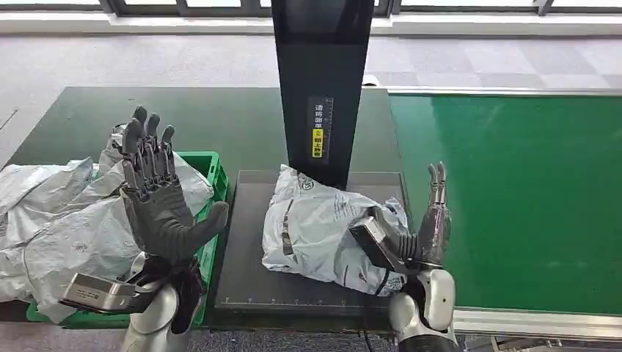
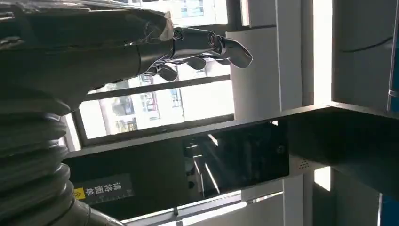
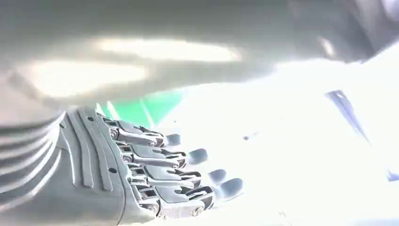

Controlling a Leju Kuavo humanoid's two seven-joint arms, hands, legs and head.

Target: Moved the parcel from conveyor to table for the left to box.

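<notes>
We see the left hand [image 1: 163, 213] open; the right hand [image 1: 425, 235], open, flat beside the parcel [image 1: 323, 231] — a loose bag (slippery) may slide away.

One crinkly silver plastic parcel [image 1: 315, 224] lies on the dark desk [image 1: 242, 271]. One green plastic crate [image 1: 213, 172] holds several more silver bags [image 1: 66, 220].

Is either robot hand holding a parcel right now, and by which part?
Neither holds anything. The left robot hand is raised, open and empty. The right robot hand is open beside the grey parcel on the dark platform; whether it touches the parcel's edge cannot be told.
</notes>
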